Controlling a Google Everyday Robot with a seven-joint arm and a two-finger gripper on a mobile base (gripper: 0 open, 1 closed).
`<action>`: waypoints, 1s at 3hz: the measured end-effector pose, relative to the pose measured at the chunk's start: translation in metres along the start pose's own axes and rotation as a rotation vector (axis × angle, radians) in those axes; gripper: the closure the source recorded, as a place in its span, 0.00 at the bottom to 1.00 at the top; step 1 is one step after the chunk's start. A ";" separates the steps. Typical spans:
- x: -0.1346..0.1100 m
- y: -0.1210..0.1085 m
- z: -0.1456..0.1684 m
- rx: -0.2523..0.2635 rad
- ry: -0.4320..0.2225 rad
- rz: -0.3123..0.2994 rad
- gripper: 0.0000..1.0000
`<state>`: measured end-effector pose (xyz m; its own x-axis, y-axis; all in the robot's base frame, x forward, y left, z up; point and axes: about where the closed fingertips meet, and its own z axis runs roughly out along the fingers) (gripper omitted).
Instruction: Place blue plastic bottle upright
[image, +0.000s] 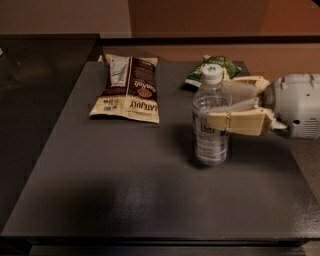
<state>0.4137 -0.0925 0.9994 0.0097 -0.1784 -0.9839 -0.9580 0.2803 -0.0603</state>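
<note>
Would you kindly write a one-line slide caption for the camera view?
The end effector clasps the bottle, held upright just above the table.

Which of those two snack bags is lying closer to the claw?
The green bag, just behind the claw, which grips the upright blue plastic bottle on the right. The brown bag lies well off to the left.
</note>
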 end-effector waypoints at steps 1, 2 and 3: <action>0.006 0.004 0.009 -0.027 -0.046 0.040 1.00; 0.014 0.007 0.012 -0.045 -0.075 0.055 1.00; 0.022 0.008 0.007 -0.053 -0.092 0.057 1.00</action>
<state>0.4081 -0.0873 0.9757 -0.0214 -0.0759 -0.9969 -0.9715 0.2370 0.0028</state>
